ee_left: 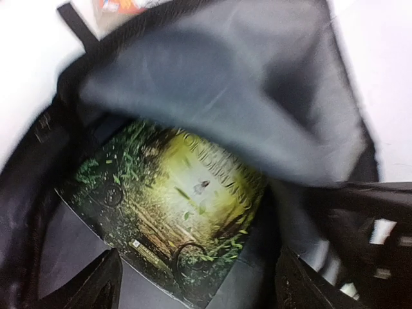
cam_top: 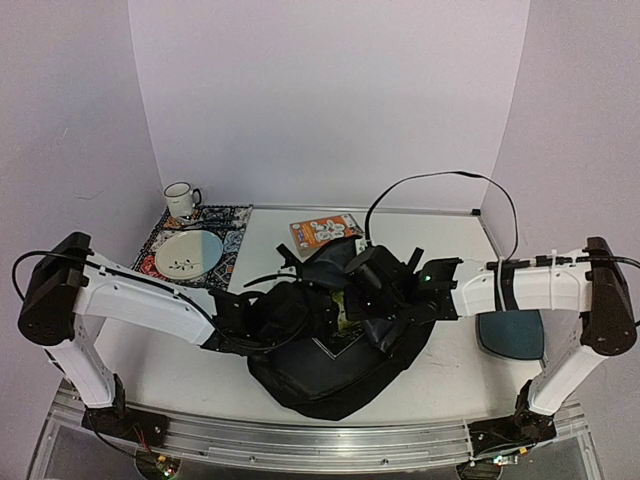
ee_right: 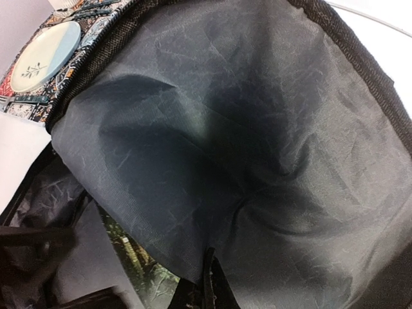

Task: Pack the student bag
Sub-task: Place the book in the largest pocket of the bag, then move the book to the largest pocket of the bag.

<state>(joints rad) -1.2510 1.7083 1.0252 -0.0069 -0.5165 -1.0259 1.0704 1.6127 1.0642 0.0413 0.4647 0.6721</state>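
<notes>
Two arms meet over the student bag (cam_top: 330,385), which lies open in the middle of the counter (cam_top: 455,375), between the two bases. From the left, the left end effector (cam_top: 288,318) is down at the bag's mouth, and its wrist view shows the fingers (ee_left: 96,286) spread wide with nothing between them. Just ahead of them a book (ee_left: 174,212) with a green woodland cover lies flat inside the bag. From the right, the right end effector (cam_top: 372,285) is narrow, pinched on the bag's upper flap, and the grey lining (ee_right: 244,129) fills its camera, gathering to a fold at the bottom centre. Behind the bag sits an orange packet (cam_top: 325,232). Far left, a plate (cam_top: 188,252) rests on a patterned mat (cam_top: 228,225) with a mug (cam_top: 181,199) behind. A teal pad (cam_top: 512,335) lies under the right arm
</notes>
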